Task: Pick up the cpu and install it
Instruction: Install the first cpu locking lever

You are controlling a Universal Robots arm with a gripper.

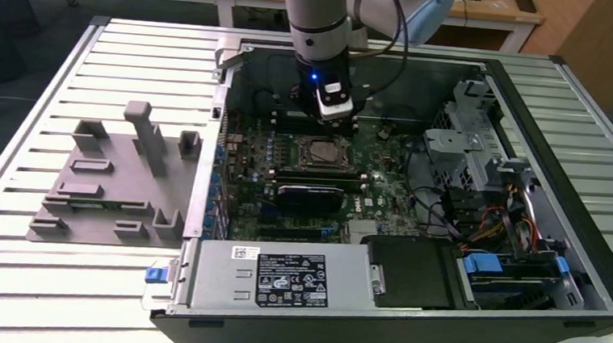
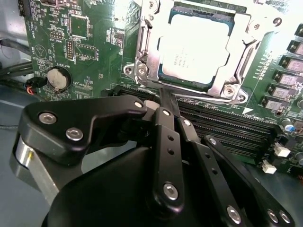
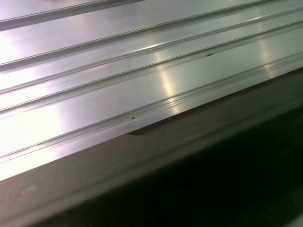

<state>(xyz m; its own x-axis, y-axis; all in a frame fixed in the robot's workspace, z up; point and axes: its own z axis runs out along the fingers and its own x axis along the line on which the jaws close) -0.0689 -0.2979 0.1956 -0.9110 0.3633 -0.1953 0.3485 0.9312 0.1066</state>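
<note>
Flat square silvery-grey metal cpu (image 2: 199,49) seated level in the steel-framed socket (image 2: 239,71) on the green motherboard (image 2: 94,52), black linkage gripper (image 2: 163,97) just beside, fingers seen closed together, nothing held.

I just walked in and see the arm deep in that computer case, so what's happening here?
The arm's claw hangs inside the open computer case, just over the motherboard. The cpu already sits in its socket under the metal frame, and the claw is beside that socket, holding nothing. The grey plastic fixture lies outside the case on the slatted table.
</note>
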